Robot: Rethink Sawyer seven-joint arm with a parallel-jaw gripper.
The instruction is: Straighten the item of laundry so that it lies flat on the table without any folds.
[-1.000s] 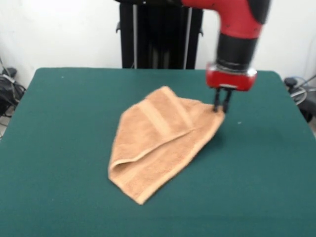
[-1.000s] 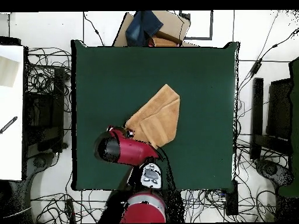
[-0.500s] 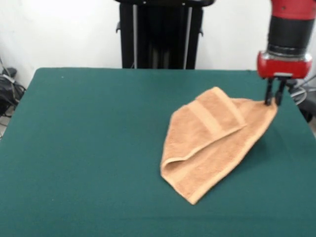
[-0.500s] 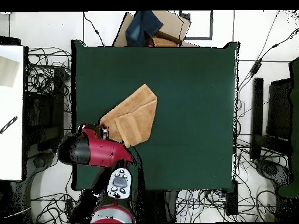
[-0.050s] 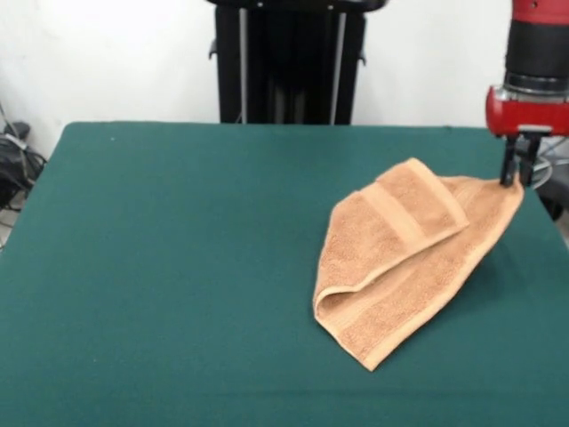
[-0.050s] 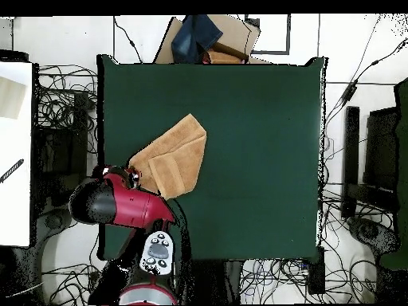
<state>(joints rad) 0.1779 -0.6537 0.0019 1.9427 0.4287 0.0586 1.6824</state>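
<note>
The gripper [image 5: 513, 177] pinches the towel [image 5: 404, 253] corner beside the table [image 5: 178, 249] edge; pulling further may drag the folded towel off.

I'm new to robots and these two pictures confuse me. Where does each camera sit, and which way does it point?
Front view: it sits across the table, facing the robot; the red arm's end and claw pinch a corner of the folded towel.
Overhead view: it hangs above, looking straight down; the red arm reaches in from the bottom.
Both show the same towel, table and claw, turned half round.
</note>
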